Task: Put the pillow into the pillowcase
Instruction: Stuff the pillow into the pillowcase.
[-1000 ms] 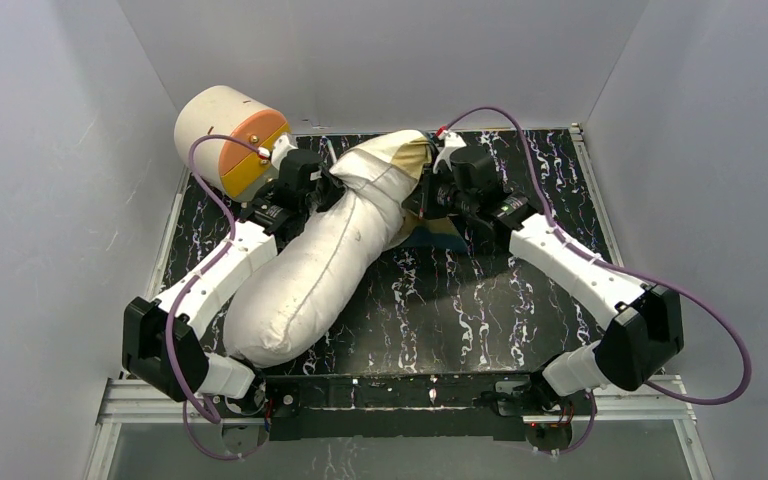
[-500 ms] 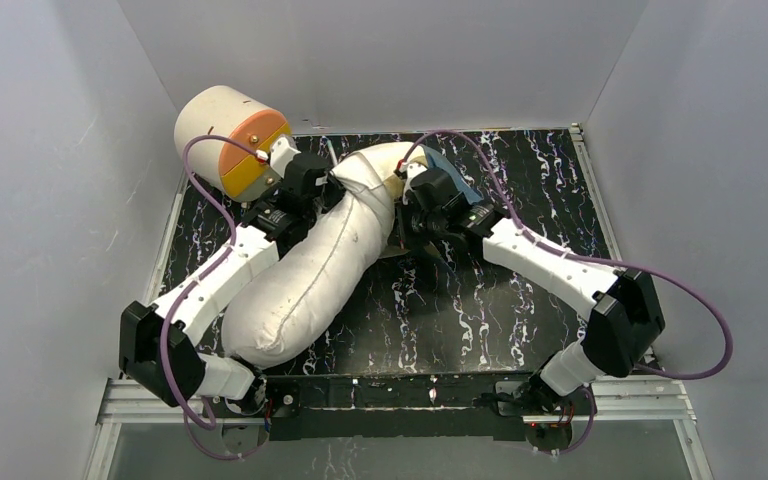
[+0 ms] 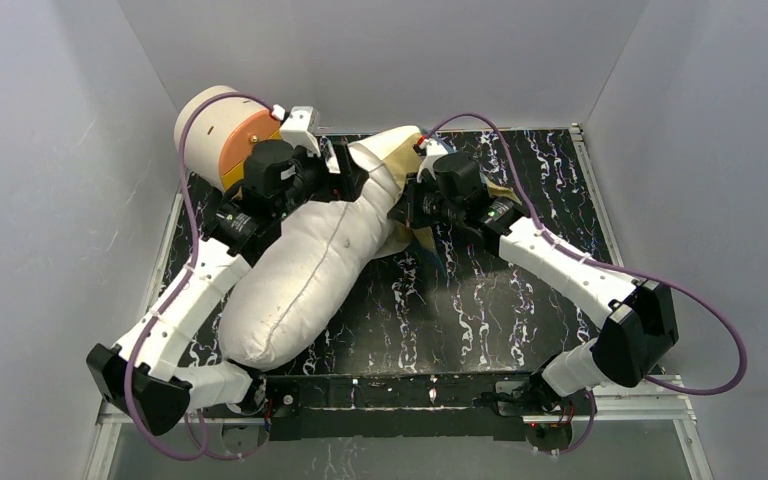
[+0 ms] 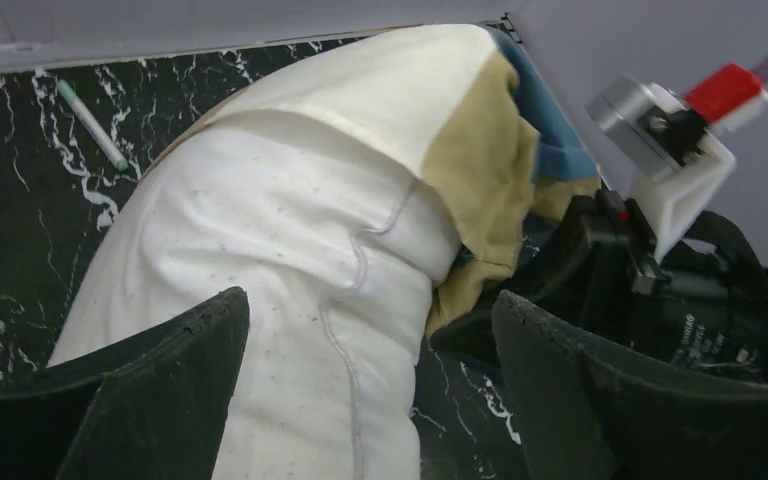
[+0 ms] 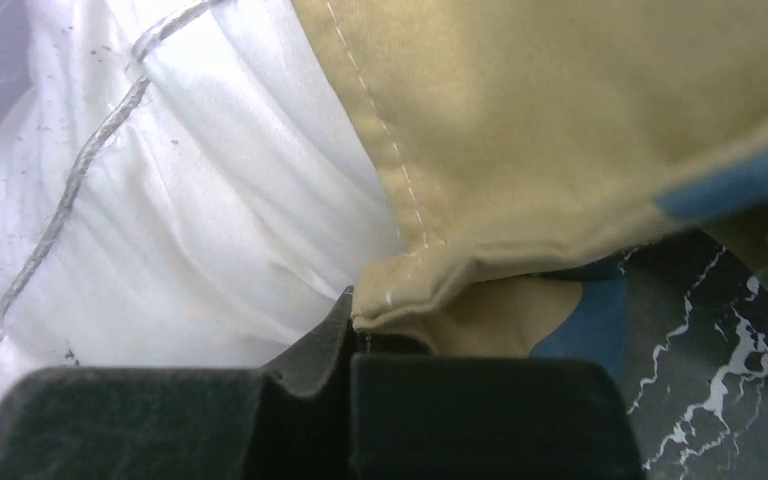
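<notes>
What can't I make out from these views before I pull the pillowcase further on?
- Top view: most of the pillowcase, hidden under the right arm and the pillow.
- Right wrist: how much hem the right gripper pinches, hidden by its own fingers.
- Left wrist: the pillow's near end, cut off by the bottom edge and covered by the open left gripper.
</notes>
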